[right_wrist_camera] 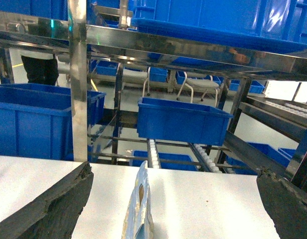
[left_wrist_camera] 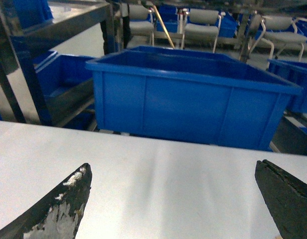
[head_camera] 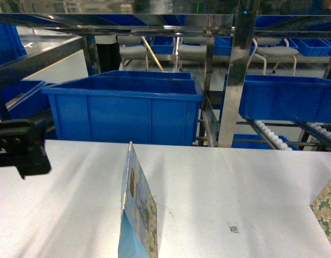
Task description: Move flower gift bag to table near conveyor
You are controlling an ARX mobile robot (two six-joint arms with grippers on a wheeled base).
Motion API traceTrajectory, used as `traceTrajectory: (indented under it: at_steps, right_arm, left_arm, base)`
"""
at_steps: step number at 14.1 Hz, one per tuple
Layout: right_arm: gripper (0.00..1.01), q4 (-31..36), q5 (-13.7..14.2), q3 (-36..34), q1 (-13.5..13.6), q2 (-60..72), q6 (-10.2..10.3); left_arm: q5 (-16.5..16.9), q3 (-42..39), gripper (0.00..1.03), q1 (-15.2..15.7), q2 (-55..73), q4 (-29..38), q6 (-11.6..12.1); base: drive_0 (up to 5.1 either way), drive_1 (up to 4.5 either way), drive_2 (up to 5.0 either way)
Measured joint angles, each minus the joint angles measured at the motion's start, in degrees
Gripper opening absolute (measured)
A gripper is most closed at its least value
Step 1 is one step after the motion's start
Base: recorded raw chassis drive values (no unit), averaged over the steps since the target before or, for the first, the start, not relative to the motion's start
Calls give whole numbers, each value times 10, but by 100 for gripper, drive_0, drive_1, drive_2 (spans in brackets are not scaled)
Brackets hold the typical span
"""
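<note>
The flower gift bag (head_camera: 137, 209), pale blue with white and yellow flowers, stands upright and edge-on on the white table (head_camera: 219, 183) at the bottom centre of the head view. In the right wrist view a bag (right_wrist_camera: 139, 209) of this look stands edge-on between the wide-apart fingers of my right gripper (right_wrist_camera: 174, 169), nearer the left finger and touching neither. My left gripper (left_wrist_camera: 173, 167) is open over bare table, nothing between its fingers. Its black wrist (head_camera: 23, 148) shows at the left edge of the head view.
A second floral piece (head_camera: 328, 212) pokes in at the table's right edge. Beyond the far edge stand a large blue bin (head_camera: 125, 110), a steel post (head_camera: 235, 80) and a roller conveyor (head_camera: 270, 134) carrying another blue bin (head_camera: 286, 97). A small printed marker (head_camera: 234, 228) lies on the table.
</note>
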Motion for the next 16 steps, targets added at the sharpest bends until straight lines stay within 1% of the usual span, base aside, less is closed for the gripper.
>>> traceTrajectory:
  at_steps: [1,2,4,5,6,7,9,12,13,15,16]
  right_arm:
    - [98,0,0,0,0,0,0]
    - [98,0,0,0,0,0,0]
    - [98,0,0,0,0,0,0]
    - [98,0,0,0,0,0,0]
    - [98,0,0,0,0,0,0]
    - [98,0,0,0,0,0,0]
    - [98,0,0,0,0,0,0]
    - [98,0,0,0,0,0,0]
    - [98,0,0,0,0,0,0]
    - [98,0,0,0,0,0,0]
    - [98,0,0,0,0,0,0]
  left_arm:
    - [25,-3,98,32,-33,1,-4]
    - [50,-9,98,57,-75,1,-6]
    - [79,-20,98,73,-136,1,-5]
    - [103,-32,98,87,-179,2,-5]
    - [120,-47,98,102,-219,2,-5]
    - [140,-61,98,116,-264,-14,-4]
    - [187,-92,98,145,-368,-97,-1]
    - [244,-116,98,177,-497,-207,1]
    - [262,-127,98,191,-558,-264,1]
    - [298,-144,98,215,-695,-410,1]
    - [317,-150,98,234,-761,-476,1]
  base:
    - [0,0,0]
    - [0,0,0]
    - [0,0,0]
    - [0,0,0]
    - [0,0,0]
    - [0,0,0]
    - [0,0,0]
    - [0,0,0]
    - [0,0,0]
    - [0,0,0]
    - [0,0,0]
